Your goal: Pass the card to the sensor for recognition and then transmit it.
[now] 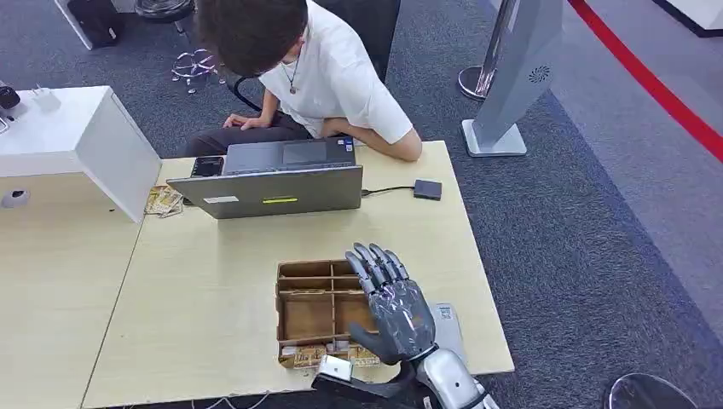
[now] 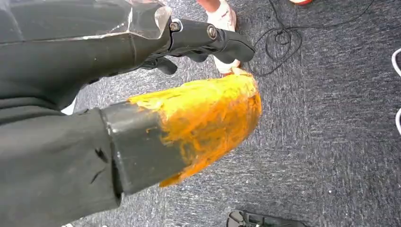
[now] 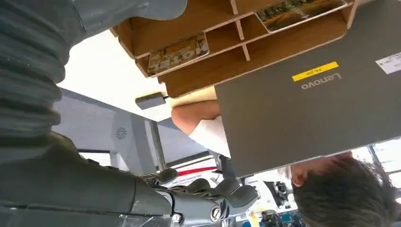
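Observation:
A wooden compartment box (image 1: 317, 294) stands near the table's front edge. Printed cards (image 1: 300, 356) lie in its nearest slot, and in the right wrist view one card (image 3: 178, 53) rests in a compartment with another card (image 3: 298, 10) further along. A small black sensor pad (image 1: 427, 189) sits at the back right of the table, cabled to the laptop (image 1: 273, 187). My right hand (image 1: 390, 307) hovers above the box's right side, fingers spread and stretched forward, holding nothing. My left hand (image 2: 189, 109) hangs over the carpet with nothing in it, its thumb coated orange.
A person in a white shirt (image 1: 337, 77) sits behind the laptop, forearm on the table's far edge. A flat pale device (image 1: 445, 322) lies right of the box. A white cabinet (image 1: 77, 136) and loose cards (image 1: 164, 201) are at the left. A grey stand (image 1: 511, 85) rises at the back right.

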### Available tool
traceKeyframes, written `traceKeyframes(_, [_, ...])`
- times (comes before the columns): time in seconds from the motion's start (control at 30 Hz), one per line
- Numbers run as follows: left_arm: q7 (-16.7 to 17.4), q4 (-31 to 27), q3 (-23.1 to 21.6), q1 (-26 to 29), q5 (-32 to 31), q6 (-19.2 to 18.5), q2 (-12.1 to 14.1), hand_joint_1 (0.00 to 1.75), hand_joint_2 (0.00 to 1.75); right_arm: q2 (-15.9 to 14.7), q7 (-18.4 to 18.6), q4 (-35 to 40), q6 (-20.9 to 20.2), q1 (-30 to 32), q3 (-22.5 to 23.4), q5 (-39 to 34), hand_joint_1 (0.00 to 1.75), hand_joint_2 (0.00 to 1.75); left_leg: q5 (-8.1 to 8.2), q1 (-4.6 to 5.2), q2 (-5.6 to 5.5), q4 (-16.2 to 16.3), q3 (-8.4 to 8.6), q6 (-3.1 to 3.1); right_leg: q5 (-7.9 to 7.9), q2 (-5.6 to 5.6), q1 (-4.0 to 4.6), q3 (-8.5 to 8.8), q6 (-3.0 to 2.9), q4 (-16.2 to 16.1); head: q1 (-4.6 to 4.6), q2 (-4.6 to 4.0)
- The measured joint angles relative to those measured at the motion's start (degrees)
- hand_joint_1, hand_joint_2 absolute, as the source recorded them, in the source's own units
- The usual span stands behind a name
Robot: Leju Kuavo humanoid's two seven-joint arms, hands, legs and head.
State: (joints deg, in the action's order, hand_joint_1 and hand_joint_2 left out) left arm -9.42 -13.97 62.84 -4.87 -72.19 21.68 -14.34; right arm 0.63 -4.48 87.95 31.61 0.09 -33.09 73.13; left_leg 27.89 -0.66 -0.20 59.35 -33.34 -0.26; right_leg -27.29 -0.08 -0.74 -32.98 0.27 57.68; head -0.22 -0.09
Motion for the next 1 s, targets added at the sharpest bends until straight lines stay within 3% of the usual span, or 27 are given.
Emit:
traceKeyframes(0.5, [0.3, 0.0, 0.0, 0.0, -0.3, 0.0, 0.0, 0.0, 0.0, 0.0, 1.3, -2.9, 0.7, -0.8, 0.0, 2.1, 0.17, 1.75, 0.0, 0.0, 0.0, 0.0, 0.0, 0.0, 0.0, 0.0, 0.0, 0.0, 0.0, 0.0, 0.02, 0.0])
traceKeyframes(0.6, [0.4, 0.0, 0.0, 0.0, -0.4, 0.0, 0.0, 0.0, 0.0, 0.0, 1.3, -3.2, 0.7, -1.0, 0.0, 2.3, 0.23, 1.75, 0.0, 0.0, 0.0, 0.0, 0.0, 0.0, 0.0, 0.0, 0.0, 0.0, 0.0, 0.0, 0.0, 0.0])
traceKeyframes(0.67, [0.5, 0.0, 0.0, 0.0, -0.5, 0.0, 0.0, 0.0, 0.0, 0.0, 1.4, -3.3, 0.8, -1.1, 0.0, 2.4, 0.38, 1.75, 0.0, 0.0, 0.0, 0.0, 0.0, 0.0, 0.0, 0.0, 0.0, 0.0, 0.0, 0.0, 0.0, 0.0])
traceKeyframes(1.0, [0.5, 0.0, -0.1, 0.0, -1.0, 0.0, 0.0, 0.0, 0.0, 0.1, 2.1, -4.7, 1.0, -2.1, 0.0, 3.5, 0.45, 1.75, 0.0, 0.0, 0.0, 0.0, 0.0, 0.0, 0.0, 0.0, 0.0, 0.0, 0.0, 0.0, 0.0, 0.0])
